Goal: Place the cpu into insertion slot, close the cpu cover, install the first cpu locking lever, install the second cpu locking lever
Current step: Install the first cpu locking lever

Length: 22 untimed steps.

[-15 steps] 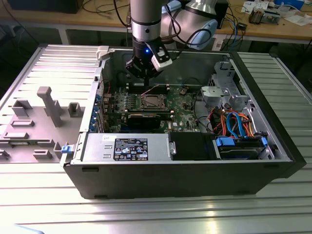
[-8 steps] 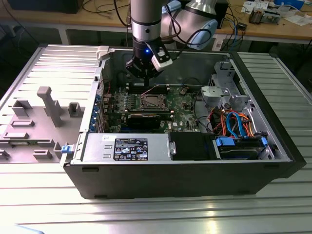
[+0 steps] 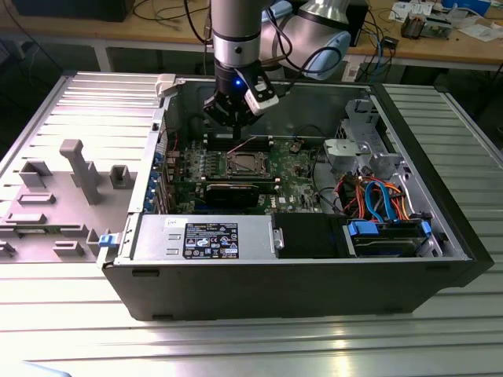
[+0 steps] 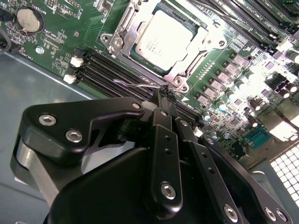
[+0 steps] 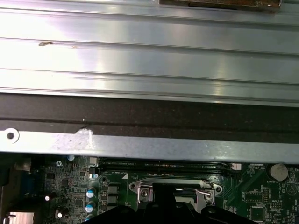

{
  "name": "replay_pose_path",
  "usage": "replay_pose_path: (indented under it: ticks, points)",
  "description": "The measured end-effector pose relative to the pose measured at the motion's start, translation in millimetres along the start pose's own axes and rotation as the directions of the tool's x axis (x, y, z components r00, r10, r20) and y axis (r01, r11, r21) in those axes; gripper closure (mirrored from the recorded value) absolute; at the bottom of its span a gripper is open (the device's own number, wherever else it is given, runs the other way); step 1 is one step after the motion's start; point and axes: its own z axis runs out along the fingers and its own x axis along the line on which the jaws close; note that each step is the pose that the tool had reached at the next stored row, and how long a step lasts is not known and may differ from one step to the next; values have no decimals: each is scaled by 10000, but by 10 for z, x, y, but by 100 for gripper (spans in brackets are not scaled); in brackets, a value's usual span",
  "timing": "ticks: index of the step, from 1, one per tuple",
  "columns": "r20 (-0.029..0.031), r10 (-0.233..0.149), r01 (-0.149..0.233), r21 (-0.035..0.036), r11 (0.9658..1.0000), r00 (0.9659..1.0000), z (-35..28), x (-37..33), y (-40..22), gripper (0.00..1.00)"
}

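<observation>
The cpu point(image 4: 164, 38) lies flat in the insertion slot point(image 3: 245, 163) on the green motherboard, its silver top showing. The cpu cover point(image 4: 120, 41) is down around it as a silver frame. A thin wire locking lever point(image 4: 138, 85) sticks out beside the socket's near edge, lifted off the board. My gripper point(image 4: 163, 93) hangs just above the socket's edge with its black fingers pressed together, and their tip is beside that lever, short of its free end. In the first wrist view the socket frame point(image 5: 140, 185) and a bent lever wire point(image 5: 206, 190) sit just beyond the fingers. In the exterior view the gripper point(image 3: 233, 118) hovers over the back of the socket.
The motherboard point(image 3: 295, 169) lies in an open computer case point(image 3: 275, 275). Black memory slots point(image 4: 110, 70) run beside the socket, and a long black card point(image 3: 232, 192) lies in front of it. A power supply point(image 3: 208, 236), drive bays and cables point(image 3: 377, 196) fill the front and the exterior view's right.
</observation>
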Motion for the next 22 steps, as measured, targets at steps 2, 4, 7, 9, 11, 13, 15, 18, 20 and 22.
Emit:
replay_pose_path:
  ticks: [2, 4, 7, 9, 11, 13, 15, 18, 20, 22]
  points:
    - [0, 0, 0, 0, 10000, 10000, 3, -2, 0, 89]
    - [0, 0, 0, 0, 10000, 10000, 5, -5, 0, 89]
    - [1, 0, 0, 0, 10000, 10000, 11, -10, -1, 89]
    - [0, 0, 0, 0, 10000, 10000, 13, -12, -1, 89]
    - [1, 0, 0, -1, 10000, 10000, 16, -13, -1, 89]
    - [1, 0, 0, -2, 10000, 10000, 20, -15, -2, 89]
    - [1, 6, -6, -10, 10000, 10000, 38, -27, -4, 89]
    - [-2, -12, 12, -17, 10000, 10000, 57, -43, -6, 89]
    - [-1, -85, 85, -25, 10000, 10000, 64, -47, -1, 89]
    - [-8, -192, 192, -27, 9998, 9998, 72, -61, 9, 89]
